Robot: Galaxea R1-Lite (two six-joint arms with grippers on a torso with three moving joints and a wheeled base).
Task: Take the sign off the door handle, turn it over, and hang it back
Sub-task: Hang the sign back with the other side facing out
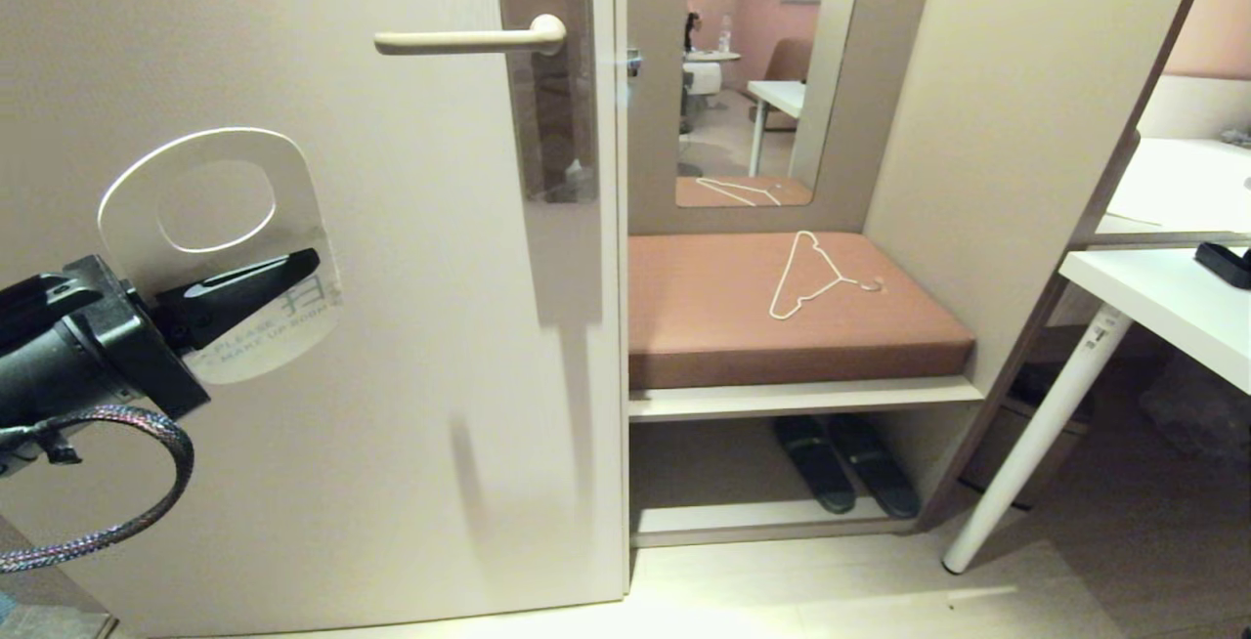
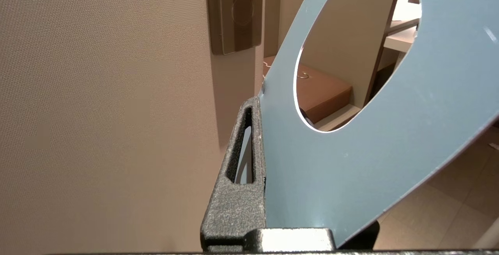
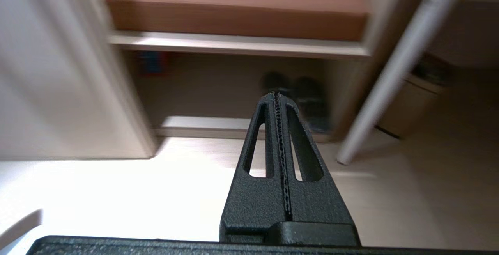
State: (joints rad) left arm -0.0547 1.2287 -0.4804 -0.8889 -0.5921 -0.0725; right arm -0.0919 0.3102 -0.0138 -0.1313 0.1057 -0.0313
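Head view: left gripper (image 1: 256, 279) pinching the sign (image 1: 210, 248) by its lower end, white side out, low and left of the door handle (image 1: 469, 39) — slim matte lever. Best to raise hole level with lever tip, then slide on.
Left wrist: blue face (image 2: 351, 161), flat, smooth, rounded hole.
Right wrist: right gripper (image 3: 277, 99) pressed together, empty, pointing forward.

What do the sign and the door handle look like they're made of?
The sign: thin stiff sheet, likely plastic or coated card; it stays flat in the left hand, with a slight sheen. The door handle: probably metal, matte pale beige, smooth with soft highlights.
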